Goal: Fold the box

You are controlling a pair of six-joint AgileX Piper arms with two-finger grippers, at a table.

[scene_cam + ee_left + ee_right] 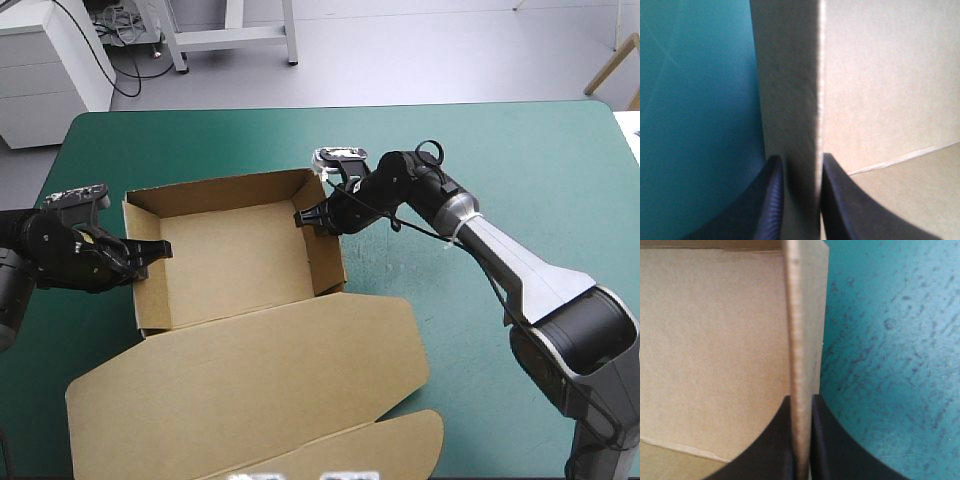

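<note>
Box (235,262) formed into an open tray, its lid (250,385) lying flat and untucked. Right tool clamps one side wall; left tool is still closing on the opposite one.

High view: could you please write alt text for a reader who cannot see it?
A brown box stands as an open tray on a teal-green table, its lid lying flat toward the near edge. The left pincer is closing on the tray's left wall and the right pincer is shut on its right wall.
</note>
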